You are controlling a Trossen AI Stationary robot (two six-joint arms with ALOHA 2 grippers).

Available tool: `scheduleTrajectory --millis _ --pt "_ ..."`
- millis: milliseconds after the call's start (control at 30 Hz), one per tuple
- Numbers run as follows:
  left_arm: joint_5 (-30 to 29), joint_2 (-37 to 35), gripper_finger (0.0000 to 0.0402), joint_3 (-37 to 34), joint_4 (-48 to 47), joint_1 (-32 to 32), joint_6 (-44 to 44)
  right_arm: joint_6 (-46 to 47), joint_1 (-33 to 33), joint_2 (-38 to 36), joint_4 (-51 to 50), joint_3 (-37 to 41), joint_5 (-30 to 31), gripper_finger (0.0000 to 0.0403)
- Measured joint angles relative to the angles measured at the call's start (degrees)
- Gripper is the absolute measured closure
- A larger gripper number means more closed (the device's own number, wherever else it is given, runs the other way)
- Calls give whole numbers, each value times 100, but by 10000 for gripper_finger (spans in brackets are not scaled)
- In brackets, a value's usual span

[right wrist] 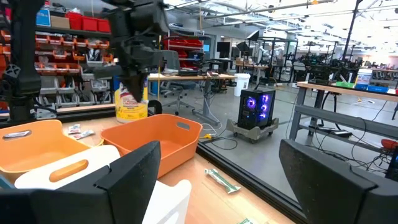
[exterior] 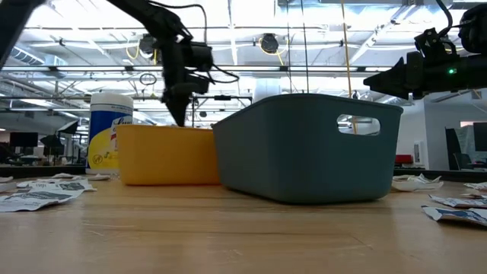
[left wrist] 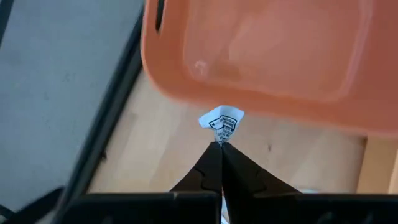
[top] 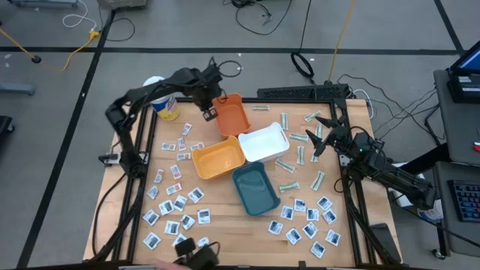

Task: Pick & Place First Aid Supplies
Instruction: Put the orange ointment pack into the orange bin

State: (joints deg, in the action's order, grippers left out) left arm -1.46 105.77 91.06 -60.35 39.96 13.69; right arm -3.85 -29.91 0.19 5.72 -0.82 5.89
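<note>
a robotics lab: red parts bins (right wrist: 87,23) on shelving, workbenches (right wrist: 348,93), open ceiling trusses.

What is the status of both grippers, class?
Left gripper shut on a white sachet, beside the orange tray. Right gripper open, holding nothing. Nothing in the way.

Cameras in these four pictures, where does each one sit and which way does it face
High view: overhead, looking down on table, both arms.
Low view: table height, facing teal tray; arms above.
Left wrist view: behind shut left gripper pinching a white sachet by orange tray.
Right wrist view: between open right gripper fingers, facing orange tray.
Both wrist views share the orange tray.
</note>
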Motion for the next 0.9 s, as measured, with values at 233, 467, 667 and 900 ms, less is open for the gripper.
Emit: scheduleTrajectory --millis 233,467,667,900 --pt "298 892 401 1350 -402 -72 204 0 -1 0 0 0 0 80" --pt "298 1301 401 1553 -266 -225 267 2 0 0 0 0 -1 80" --pt "201 1688 401 1551 27 -395 252 2 0 0 0 0 0 80" --pt "143 2028 398 1544 283 -498 97 1 -2 -1 1 0 0 80"
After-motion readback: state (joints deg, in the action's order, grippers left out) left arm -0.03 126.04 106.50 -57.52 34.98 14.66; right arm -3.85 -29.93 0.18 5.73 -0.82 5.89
